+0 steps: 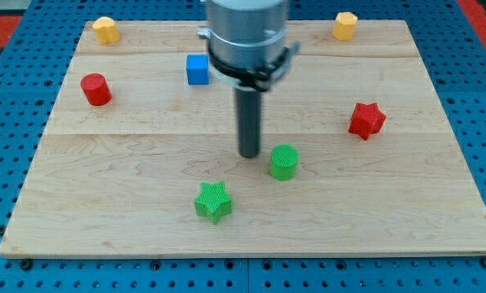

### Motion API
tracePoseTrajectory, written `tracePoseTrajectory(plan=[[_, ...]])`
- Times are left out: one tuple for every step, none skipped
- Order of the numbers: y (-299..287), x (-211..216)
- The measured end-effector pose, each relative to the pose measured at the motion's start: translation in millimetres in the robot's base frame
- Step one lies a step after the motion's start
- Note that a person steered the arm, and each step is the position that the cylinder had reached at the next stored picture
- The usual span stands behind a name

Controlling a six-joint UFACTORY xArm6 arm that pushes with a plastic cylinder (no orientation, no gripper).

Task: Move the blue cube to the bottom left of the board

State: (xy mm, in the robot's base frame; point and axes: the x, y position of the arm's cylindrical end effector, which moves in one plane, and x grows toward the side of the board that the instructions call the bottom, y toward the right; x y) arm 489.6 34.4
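The blue cube (197, 69) sits on the wooden board (145, 203) near the view's top, left of centre. My tip (249, 154) rests on the board near the middle, well below and to the right of the blue cube, apart from it. The green cylinder (283, 162) stands just to the right of my tip, with a small gap. The arm's grey body hides the board behind it at the top centre.
A green star (213, 202) lies below and left of my tip. A red cylinder (96, 89) is at the left, a red star (366, 120) at the right. A yellow block (106, 29) is at top left, a yellow hexagon (345, 25) at top right.
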Motion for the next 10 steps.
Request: tracePoseTrajectory(plan=[[94.3,34.6],[150.7,58.8],[67.3,29.0],[37.8,-54.7],[38.4,-142.6],[-10.8,-189.2],[-89.1,-197.6],[-121.9,-155.7],[-164.1,-99.5],[-137.4,-139.5]])
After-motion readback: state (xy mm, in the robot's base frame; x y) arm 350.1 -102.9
